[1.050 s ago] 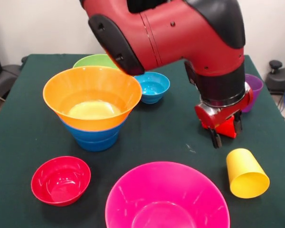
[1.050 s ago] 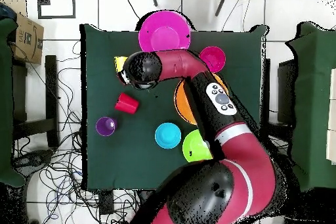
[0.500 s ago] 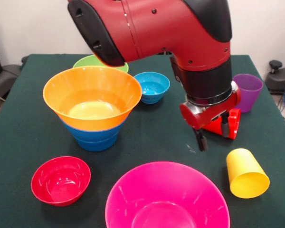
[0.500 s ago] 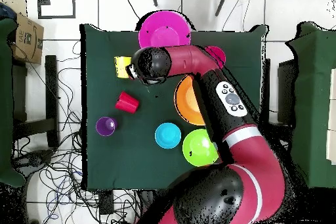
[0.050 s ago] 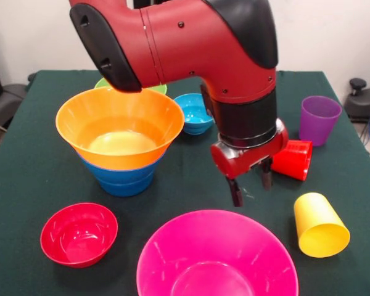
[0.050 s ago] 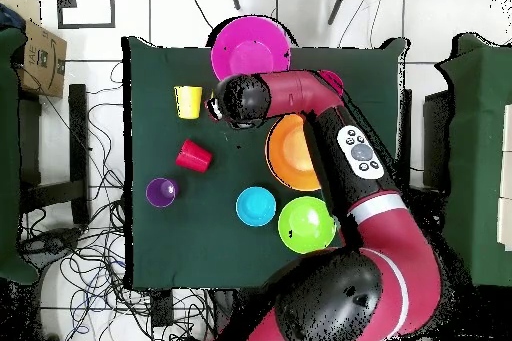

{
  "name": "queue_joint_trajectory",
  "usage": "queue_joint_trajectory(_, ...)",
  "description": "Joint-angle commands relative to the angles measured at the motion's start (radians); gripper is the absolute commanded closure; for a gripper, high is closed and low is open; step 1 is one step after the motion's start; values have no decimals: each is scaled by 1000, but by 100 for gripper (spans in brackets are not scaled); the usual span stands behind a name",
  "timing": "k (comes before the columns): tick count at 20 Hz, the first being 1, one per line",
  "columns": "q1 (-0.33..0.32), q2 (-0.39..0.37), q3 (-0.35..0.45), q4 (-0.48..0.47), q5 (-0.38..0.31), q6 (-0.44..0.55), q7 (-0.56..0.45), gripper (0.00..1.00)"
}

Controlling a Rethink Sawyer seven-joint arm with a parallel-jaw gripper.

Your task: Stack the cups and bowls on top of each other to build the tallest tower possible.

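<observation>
Glossy plastic everywhere: the big pink round bowl (image 5: 217, 256) sits upright at the near edge of the dark green tabletop (image 5: 24, 160), and the robot's claw (image 5: 251, 186) hangs just above its far rim, fingers spread apart and holding nothing. To my eye that bowl looks the likely next pick. It should be light and stiff, but slick and wide, so pinching the thin rim wall, one finger inside and one outside, seems the only sensible hold; gripped off-centre it may tilt or slip.

The tower (image 5: 120, 139), a wide orange bowl nested on blue ones, stands well apart from the pink bowl. A small red bowl (image 5: 79, 234) rests in front of the tower; a green bowl (image 5: 108, 81) and a small light-blue bowl (image 5: 194, 111) sit behind it.

The red plastic tumbler (image 5: 294, 160) lies on its side just beside the claw, the yellow tumbler (image 5: 319, 225) is tipped over nearer the edge, and the translucent purple tumbler (image 5: 319, 119) stands upright. Smooth and tapered, those would slide if squeezed across the body.
</observation>
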Motion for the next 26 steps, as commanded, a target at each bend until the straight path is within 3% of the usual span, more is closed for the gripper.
queue_joint_trajectory(1, -5, 59, -22, -26, -131, -121, -187, 0)
queue_joint_trajectory(11, 18, 43, -66, 26, -158, -239, -16, 0)
queue_joint_trajectory(16, 20, 34, -77, 36, -139, -249, 3, 0)
queue_joint_trajectory(26, 0, -46, -58, 65, -32, -65, -42, 0)
